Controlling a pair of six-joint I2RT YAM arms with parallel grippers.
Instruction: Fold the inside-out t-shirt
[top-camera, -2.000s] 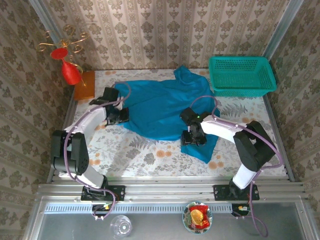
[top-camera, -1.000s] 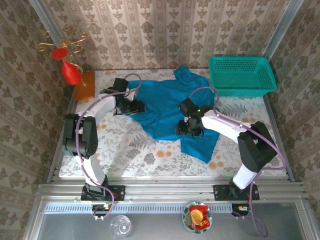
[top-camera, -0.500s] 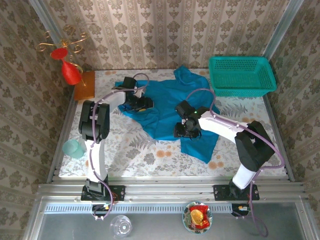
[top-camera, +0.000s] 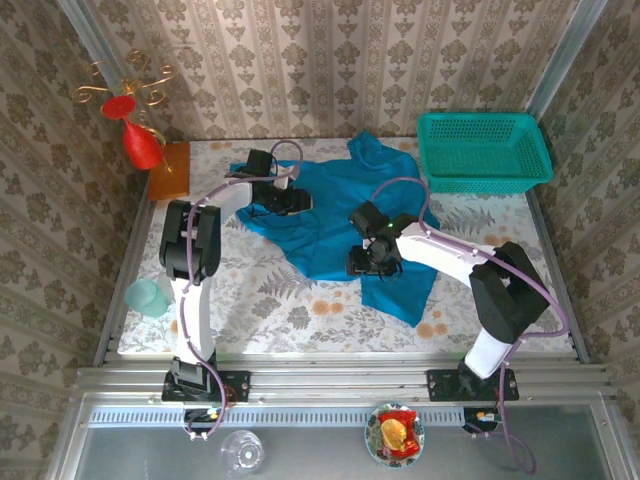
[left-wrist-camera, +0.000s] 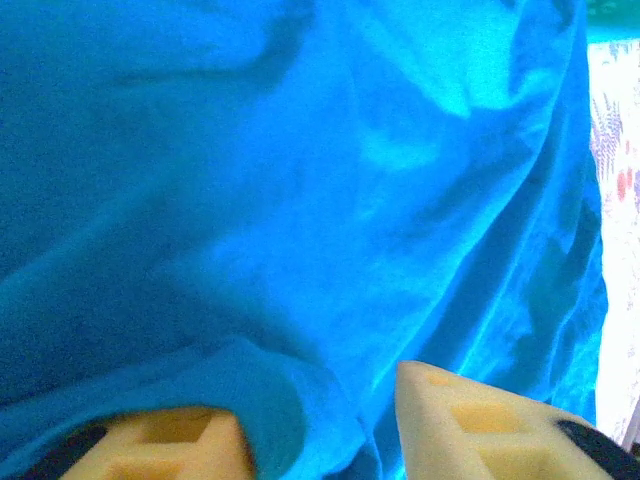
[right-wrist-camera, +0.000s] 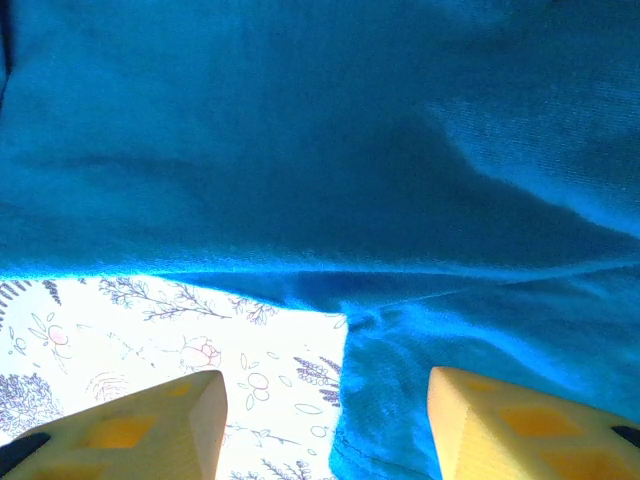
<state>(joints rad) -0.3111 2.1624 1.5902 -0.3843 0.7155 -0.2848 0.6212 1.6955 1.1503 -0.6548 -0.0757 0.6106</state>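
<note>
The inside-out t-shirt (top-camera: 335, 205) is plain bright blue and lies bunched in the middle of the floral table, one end reaching the back and a flap running to the front right. My left gripper (top-camera: 298, 202) reaches over the t-shirt's left part. In the left wrist view the t-shirt (left-wrist-camera: 330, 180) lies close below and the gripper (left-wrist-camera: 320, 430) is open, with a raised fold of cloth against its left finger. My right gripper (top-camera: 362, 263) sits low at the shirt's near edge. It is open (right-wrist-camera: 325, 420), straddling the hem (right-wrist-camera: 370, 400), one finger over bare tablecloth.
A teal mesh basket (top-camera: 483, 150) stands at the back right, touching the shirt's far corner. An orange block (top-camera: 170, 168) and a red-and-gold ornament (top-camera: 138, 140) stand at the back left. A pale green cup (top-camera: 148, 297) sits by the left edge.
My left arm has swung right, drawing the shirt's left side toward the middle, so the cloth is narrower. My right gripper has edged slightly left. The green cup has come into sight.
</note>
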